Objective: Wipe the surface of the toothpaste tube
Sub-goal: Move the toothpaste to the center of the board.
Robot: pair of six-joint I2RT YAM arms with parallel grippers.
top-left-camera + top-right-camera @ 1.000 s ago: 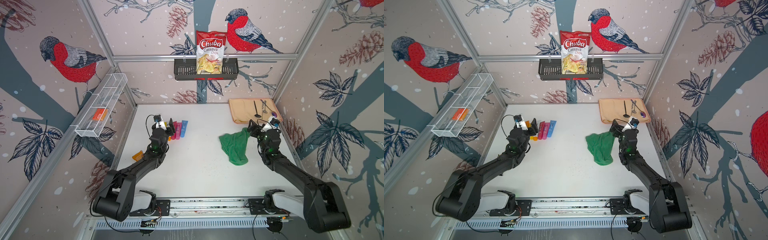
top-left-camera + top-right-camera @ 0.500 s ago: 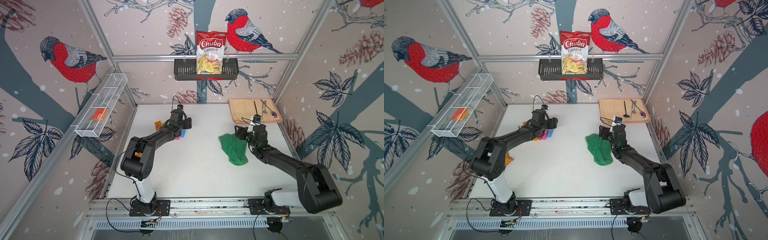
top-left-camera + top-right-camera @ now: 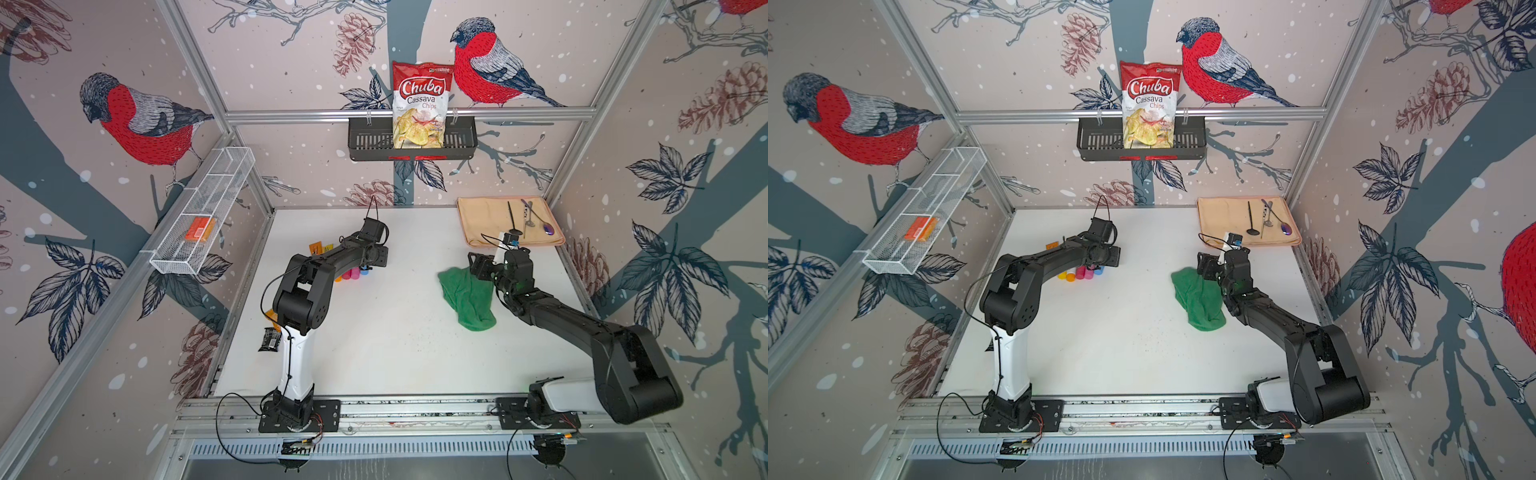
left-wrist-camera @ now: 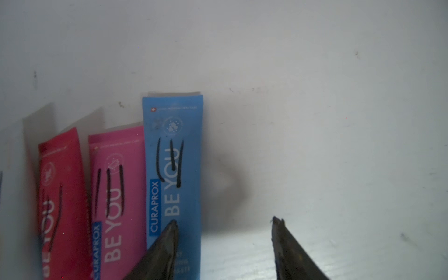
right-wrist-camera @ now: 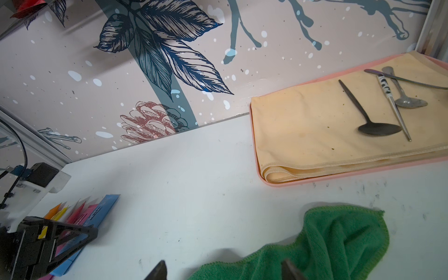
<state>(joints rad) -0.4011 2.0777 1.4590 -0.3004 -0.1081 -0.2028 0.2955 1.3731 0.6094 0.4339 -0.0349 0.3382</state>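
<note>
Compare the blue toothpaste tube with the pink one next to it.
The blue tube is blue, the pink tube pink. The blue tube's crimped end juts past the pink tube's. The blue tube ends the row; the pink tube lies between it and the red tube. Both lie flat, read CURAPROX BE YOU and carry black marker strokes.

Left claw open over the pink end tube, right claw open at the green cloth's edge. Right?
No: the end tube under the left claw is blue, not pink; the left wrist view shows it. Right claw and green cloth as stated.
</note>
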